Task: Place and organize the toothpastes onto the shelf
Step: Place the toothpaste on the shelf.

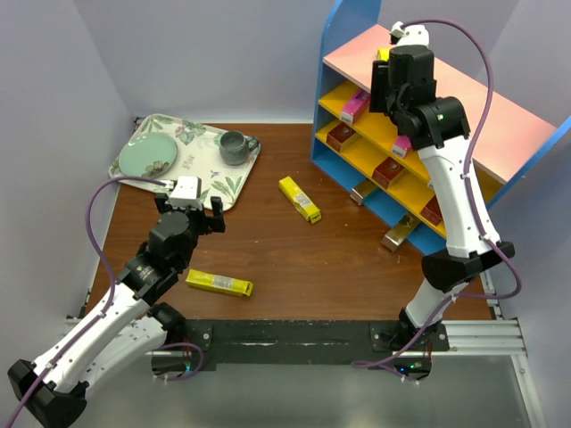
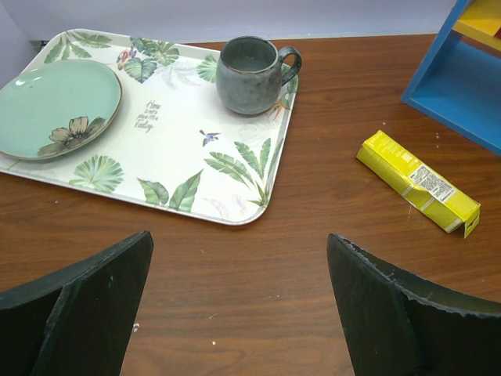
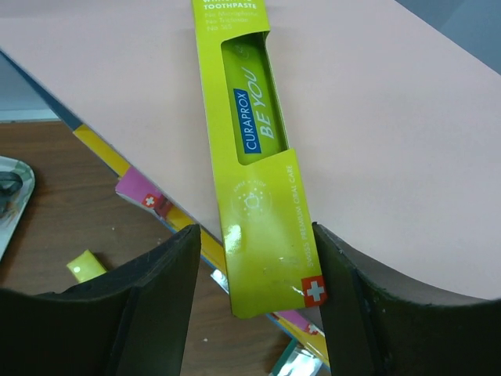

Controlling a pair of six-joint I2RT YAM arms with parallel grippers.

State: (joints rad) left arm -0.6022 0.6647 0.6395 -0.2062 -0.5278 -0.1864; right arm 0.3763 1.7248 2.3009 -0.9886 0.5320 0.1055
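Note:
My right gripper [image 1: 385,69] is up at the shelf's [image 1: 352,22] pale pink top board [image 3: 383,133]. In the right wrist view its jaws [image 3: 254,231] are open around the near end of a yellow-green toothpaste carton [image 3: 258,157] that lies on the board. The right finger touches it and the left stands off. My left gripper [image 1: 189,212] is open and empty, well above the table beside the tray [image 2: 239,239]. Two yellow cartons lie on the table, one in the middle [image 1: 299,199] [image 2: 417,182] and one near the front [image 1: 219,283]. Pink [image 1: 354,105] and dark red [image 1: 390,171] cartons sit on the shelf boards.
A floral tray [image 1: 234,183] with a green plate [image 1: 147,157] and a grey mug [image 1: 234,147] lies at the back left. Two cartons [image 1: 399,234] lie on the shelf's blue bottom board. Grey walls stand on both sides.

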